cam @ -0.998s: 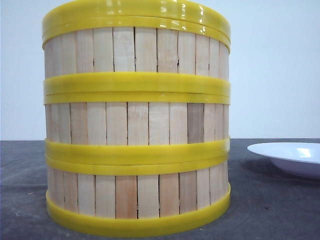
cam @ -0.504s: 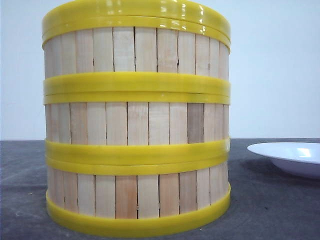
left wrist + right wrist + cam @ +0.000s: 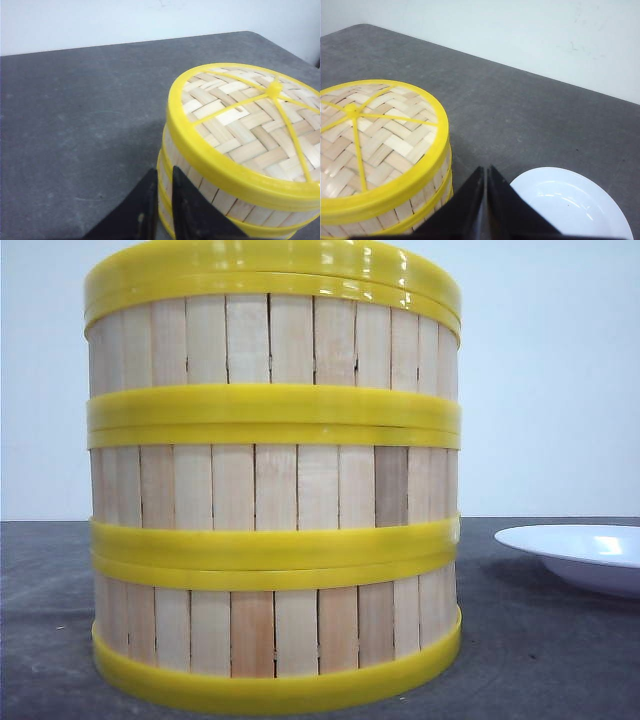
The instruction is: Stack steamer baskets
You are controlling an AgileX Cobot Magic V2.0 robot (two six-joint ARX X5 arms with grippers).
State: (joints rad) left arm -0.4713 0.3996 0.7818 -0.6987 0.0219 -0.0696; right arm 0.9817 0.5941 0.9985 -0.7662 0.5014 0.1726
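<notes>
My left gripper (image 3: 161,210) is clenched on nothing, its tips just beside the left wall of the steamer baskets (image 3: 272,490). My right gripper (image 3: 485,200) is likewise pressed closed and empty, between the stack and the white plate (image 3: 570,202). The three baskets stand stacked upright on the grey tabletop (image 3: 75,125), the woven lid (image 3: 250,125) seated on top (its yellow spokes showing). Nothing has shifted since the earlier frames; stack and plate sit exactly as before.
</notes>
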